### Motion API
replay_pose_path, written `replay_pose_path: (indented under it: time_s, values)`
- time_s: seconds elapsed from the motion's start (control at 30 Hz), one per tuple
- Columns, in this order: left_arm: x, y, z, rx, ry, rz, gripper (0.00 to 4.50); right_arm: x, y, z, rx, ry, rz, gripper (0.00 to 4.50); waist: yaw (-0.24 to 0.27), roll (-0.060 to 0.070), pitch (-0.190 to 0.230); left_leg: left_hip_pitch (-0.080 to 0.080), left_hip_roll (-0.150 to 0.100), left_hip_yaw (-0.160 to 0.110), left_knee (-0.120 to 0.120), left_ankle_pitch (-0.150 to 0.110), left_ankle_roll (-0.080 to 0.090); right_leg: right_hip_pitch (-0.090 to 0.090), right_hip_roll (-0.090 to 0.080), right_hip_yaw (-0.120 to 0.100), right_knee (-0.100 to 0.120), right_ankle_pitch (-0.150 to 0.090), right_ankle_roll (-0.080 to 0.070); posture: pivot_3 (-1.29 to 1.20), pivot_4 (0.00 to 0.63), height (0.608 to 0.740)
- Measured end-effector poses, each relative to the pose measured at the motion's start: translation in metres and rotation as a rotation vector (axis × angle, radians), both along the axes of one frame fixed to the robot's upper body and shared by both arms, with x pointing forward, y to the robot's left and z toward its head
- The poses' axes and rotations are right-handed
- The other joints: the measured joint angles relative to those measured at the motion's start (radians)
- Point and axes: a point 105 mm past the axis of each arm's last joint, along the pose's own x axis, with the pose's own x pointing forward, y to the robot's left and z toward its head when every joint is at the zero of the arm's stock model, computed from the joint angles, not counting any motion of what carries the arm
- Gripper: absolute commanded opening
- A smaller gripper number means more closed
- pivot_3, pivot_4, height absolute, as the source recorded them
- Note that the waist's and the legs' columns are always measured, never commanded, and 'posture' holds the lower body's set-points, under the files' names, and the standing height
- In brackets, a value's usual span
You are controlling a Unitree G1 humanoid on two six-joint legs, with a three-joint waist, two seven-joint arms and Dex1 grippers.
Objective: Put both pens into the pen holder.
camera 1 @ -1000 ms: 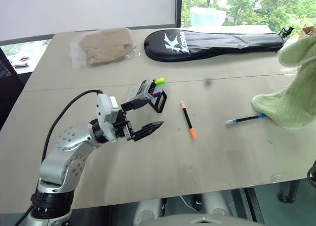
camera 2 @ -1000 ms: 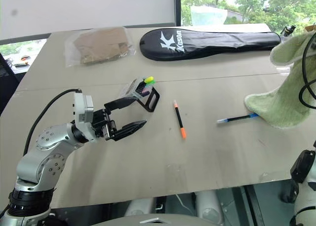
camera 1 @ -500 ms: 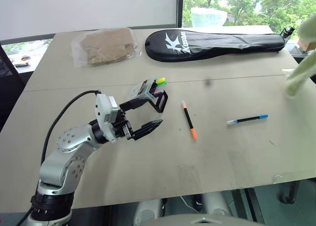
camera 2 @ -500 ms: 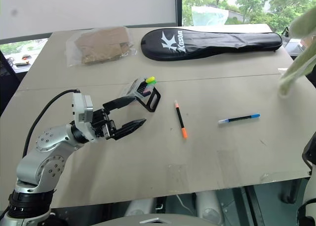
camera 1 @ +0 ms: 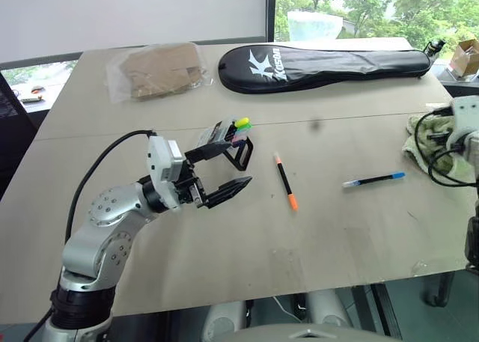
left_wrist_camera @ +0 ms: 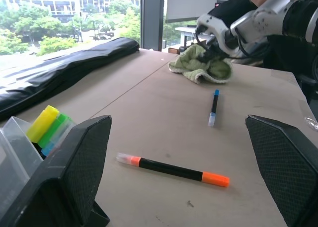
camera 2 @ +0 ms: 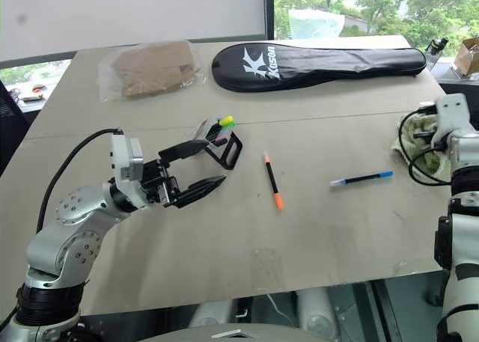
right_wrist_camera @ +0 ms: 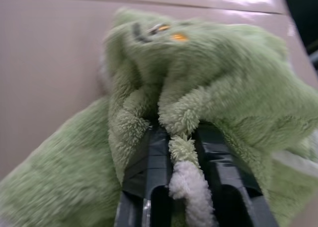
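Note:
The pen holder (camera 1: pixel 224 136), clear with a black loop frame and coloured highlighter tips, stands left of the table's middle. My left gripper (camera 1: pixel 236 164) hovers open beside it, one finger at the holder's near side. The black pen with orange ends (camera 1: pixel 284 181) lies just right of the holder. The thinner blue pen (camera 1: pixel 374 180) lies farther right. At the table's right edge, my right gripper (camera 2: pixel 423 136) rests low in a green cloth (right_wrist_camera: pixel 208 88). A strand of that cloth is pinched between its fingers (right_wrist_camera: pixel 149 187). The left wrist view shows both pens (left_wrist_camera: pixel 171 170) (left_wrist_camera: pixel 213 107) between my wide-apart fingers.
A long black racket bag (camera 1: pixel 322 61) lies across the back of the table. A clear bag with brown paper (camera 1: pixel 161 71) sits at the back left. The front table edge (camera 1: pixel 299 289) runs well below the pens.
My right arm has swung down and brought the green cloth from high in front of the camera onto the table's right edge. The blue pen's end is uncovered. The left arm has stayed put.

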Motion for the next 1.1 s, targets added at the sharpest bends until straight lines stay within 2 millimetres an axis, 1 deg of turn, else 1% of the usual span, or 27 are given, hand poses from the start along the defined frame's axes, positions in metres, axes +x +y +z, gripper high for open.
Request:
replay_pose_path:
  time_s: [0.03,0.13,0.17,0.2,0.23,0.3,0.43,0.47,0.5,0.53,0.57,0.67,0.77,0.8,0.87,0.9,0.97,1.0,1.1]
  values:
    - [0.000,0.000,0.000,-0.006,0.005,-0.002,4.50,-0.003,0.000,0.002,-0.032,0.009,0.046,2.26,0.002,0.000,0.000,0.000,0.000,0.000,0.000,0.000,0.000,0.000,0.000,0.000,0.000,0.000,0.000,0.00,0.150,0.740]
    - [-0.005,-0.002,0.000,-0.013,0.032,-0.023,4.50,-0.025,-0.006,0.029,-0.234,0.034,0.241,3.79,0.011,0.001,0.001,-0.002,0.000,-0.001,0.000,-0.001,0.001,-0.001,-0.002,-0.001,-0.001,0.000,0.001,0.00,0.150,0.740]
    - [-0.007,-0.002,-0.001,-0.010,0.042,-0.032,4.50,-0.032,-0.007,0.037,-0.272,0.045,0.281,4.39,0.011,0.001,0.001,-0.001,0.000,-0.001,0.000,-0.001,0.001,-0.001,-0.002,-0.001,-0.001,0.000,0.001,0.00,0.150,0.740]
    - [-0.008,-0.003,-0.001,-0.010,0.044,-0.038,4.50,-0.035,-0.007,0.041,-0.295,0.051,0.299,4.39,0.010,0.001,0.001,-0.001,0.000,-0.001,0.000,-0.001,0.001,-0.001,-0.002,0.000,-0.001,0.000,0.001,0.00,0.150,0.740]
    - [-0.011,-0.005,0.000,-0.013,0.051,-0.063,4.50,-0.046,-0.004,0.051,-0.343,0.076,0.363,4.39,0.007,0.001,0.000,0.000,0.000,-0.001,0.000,-0.001,0.001,0.000,-0.001,0.000,-0.001,0.000,0.001,0.00,0.150,0.740]
    - [-0.016,-0.007,-0.002,0.006,0.064,-0.089,4.50,-0.061,0.006,0.055,-0.356,0.127,0.467,4.39,0.002,0.001,0.001,0.001,0.001,-0.001,0.000,-0.001,0.002,0.000,0.000,0.000,-0.001,0.000,0.001,0.00,0.150,0.740]
    - [-0.022,-0.014,-0.001,0.038,0.072,-0.171,4.50,-0.085,0.053,0.066,-0.262,0.153,0.744,4.39,-0.004,0.001,0.001,0.006,0.002,0.000,0.001,-0.001,0.002,0.003,0.002,0.001,0.000,0.000,0.002,0.00,0.150,0.740]
    - [-0.024,-0.016,-0.001,0.043,0.074,-0.194,4.50,-0.088,0.062,0.066,-0.254,0.157,0.794,4.39,-0.004,0.001,0.001,0.008,0.003,0.000,0.001,-0.001,0.002,0.005,0.003,0.001,0.000,-0.002,0.003,0.00,0.150,0.740]
    - [-0.026,-0.019,-0.001,0.055,0.080,-0.231,4.50,-0.090,0.070,0.064,-0.251,0.171,0.844,4.39,-0.004,0.000,0.001,0.010,0.003,0.000,0.001,-0.001,0.002,0.007,0.003,0.001,0.001,-0.004,0.000,0.00,0.150,0.740]
    - [-0.028,-0.021,-0.001,0.068,0.084,-0.259,4.50,-0.091,0.076,0.059,-0.248,0.195,0.884,4.39,-0.004,0.000,0.001,0.013,0.003,0.000,0.001,-0.001,0.001,0.010,0.003,0.001,0.001,-0.004,0.000,0.00,0.150,0.740]
    - [-0.030,-0.022,0.000,0.080,0.085,-0.286,4.50,-0.092,0.081,0.051,-0.236,0.222,0.916,4.39,-0.004,0.000,0.001,0.016,0.003,0.000,0.001,-0.001,0.001,0.013,0.003,0.001,0.000,-0.005,0.000,0.00,0.150,0.740]
    - [-0.033,-0.024,-0.002,0.106,0.098,-0.331,4.50,-0.088,0.094,0.026,-0.190,0.292,0.987,4.39,-0.005,-0.001,0.001,0.016,0.003,0.002,0.002,-0.001,0.001,0.013,0.003,0.003,0.000,-0.005,0.001,0.00,0.150,0.740]
    - [-0.033,-0.025,0.002,0.116,0.085,-0.341,4.50,-0.076,0.100,0.006,-0.172,0.361,1.023,4.39,-0.004,-0.001,0.001,0.015,0.002,0.002,0.002,-0.001,0.001,0.012,0.003,0.003,0.000,-0.004,-0.001,0.00,0.150,0.740]
    - [-0.033,-0.026,0.002,0.117,0.083,-0.342,4.50,-0.074,0.101,0.004,-0.174,0.371,1.028,4.39,-0.004,-0.001,0.001,0.015,0.002,0.002,0.002,-0.001,0.001,0.012,0.002,0.003,0.000,-0.002,-0.003,0.00,0.150,0.740]
    - [-0.033,-0.026,0.003,0.115,0.088,-0.341,4.50,-0.067,0.100,-0.004,-0.186,0.398,1.032,4.39,-0.001,-0.001,0.001,0.014,0.002,0.001,0.001,-0.001,0.001,0.012,0.002,0.002,0.000,-0.002,-0.003,0.00,0.150,0.740]
    - [-0.033,-0.027,0.003,0.109,0.096,-0.326,4.50,-0.058,0.103,-0.010,-0.181,0.403,1.031,4.39,-0.002,-0.001,0.001,0.014,0.002,0.001,0.001,-0.001,0.001,0.012,0.003,0.002,-0.001,-0.002,-0.003,0.00,0.150,0.740]
    - [-0.035,-0.029,0.005,0.109,0.093,-0.320,4.50,-0.056,0.105,-0.018,-0.182,0.424,1.041,4.39,-0.002,-0.001,0.002,0.012,0.002,0.001,0.001,-0.001,0.001,0.010,0.002,0.002,-0.002,0.000,0.000,0.00,0.150,0.740]
    - [-0.037,-0.030,0.006,0.106,0.092,-0.310,4.50,-0.053,0.108,-0.025,-0.183,0.449,1.054,4.39,-0.002,-0.001,0.002,0.012,0.002,0.001,0.001,-0.001,0.000,0.010,0.002,0.003,-0.002,0.000,0.001,0.00,0.150,0.740]
    - [-0.038,-0.032,0.007,0.105,0.087,-0.297,4.50,-0.051,0.107,-0.026,-0.196,0.471,1.068,3.61,-0.001,-0.002,0.001,0.012,0.002,0.001,0.001,-0.001,0.001,0.011,0.002,0.002,-0.002,0.000,0.001,0.00,0.150,0.740]
